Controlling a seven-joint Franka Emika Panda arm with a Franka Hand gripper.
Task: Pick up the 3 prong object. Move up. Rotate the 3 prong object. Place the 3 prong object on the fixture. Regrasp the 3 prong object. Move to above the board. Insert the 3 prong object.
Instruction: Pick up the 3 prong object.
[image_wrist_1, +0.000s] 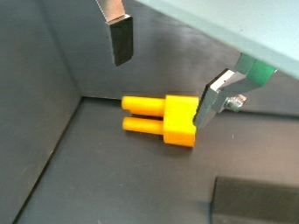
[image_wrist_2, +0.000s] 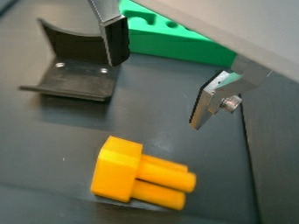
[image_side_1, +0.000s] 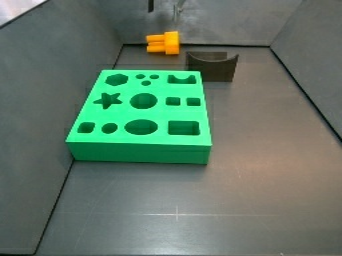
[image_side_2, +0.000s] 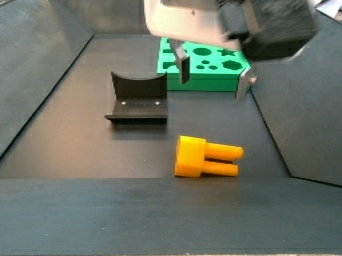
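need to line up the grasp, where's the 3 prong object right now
The 3 prong object lies flat on the dark floor beside the fixture, apart from the green board. The open end effector hovers above it, not touching.

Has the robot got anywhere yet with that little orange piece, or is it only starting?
Only starting. Nothing looks done: the small orange-yellow plastic pronged piece lies on the dark floor, untouched. In hand: the gripper hangs above it, fingers apart and empty, apparently about to pick it up. Left: lifting, turning, resting it on the dark notched fixture, regrasping, then inserting it into the bright green board with cut-outs.
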